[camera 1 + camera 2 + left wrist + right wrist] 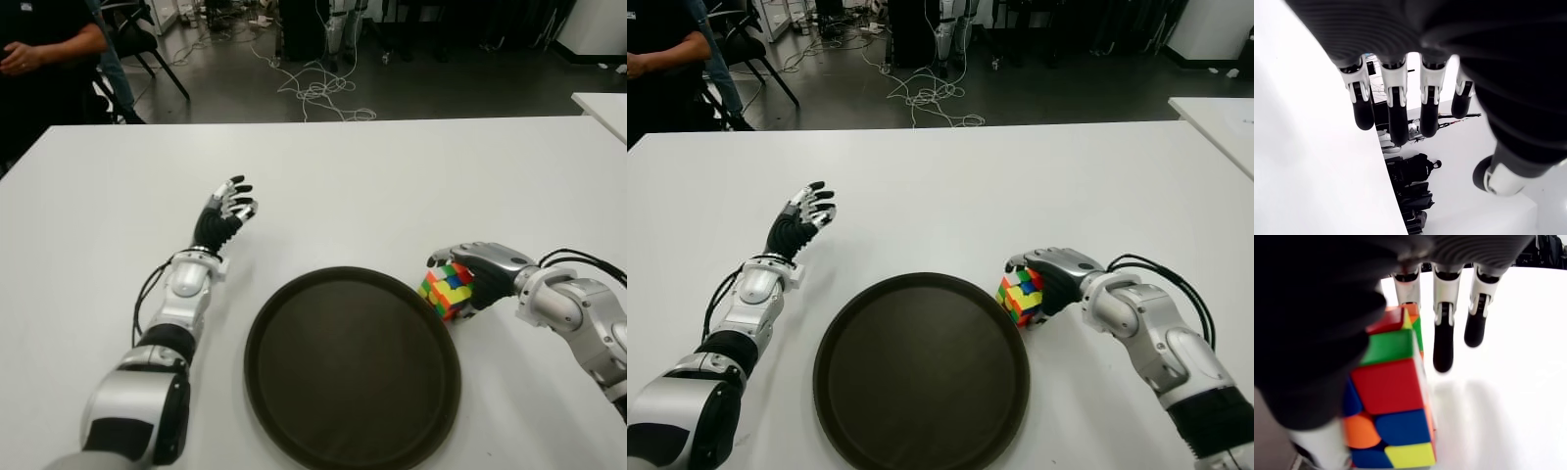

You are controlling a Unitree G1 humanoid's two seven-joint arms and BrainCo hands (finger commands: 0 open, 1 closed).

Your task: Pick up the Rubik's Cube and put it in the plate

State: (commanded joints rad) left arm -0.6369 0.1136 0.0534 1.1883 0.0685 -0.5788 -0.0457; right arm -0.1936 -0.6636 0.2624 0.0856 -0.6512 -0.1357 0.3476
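Rubik's Cube (447,289) at the right edge of the round dark plate (294,401), just beside its rim, on the white table (392,186). Right hand (477,274) against the cube's far-right side, thumb and palm pressed to it, three fingers (1444,345) extended past it over the table; grasp partial, lift not evident. Left hand (223,217) left of the plate, well apart from it, fingers partly bent and spread, holding nothing. Person (44,59) beyond the table's far left corner.
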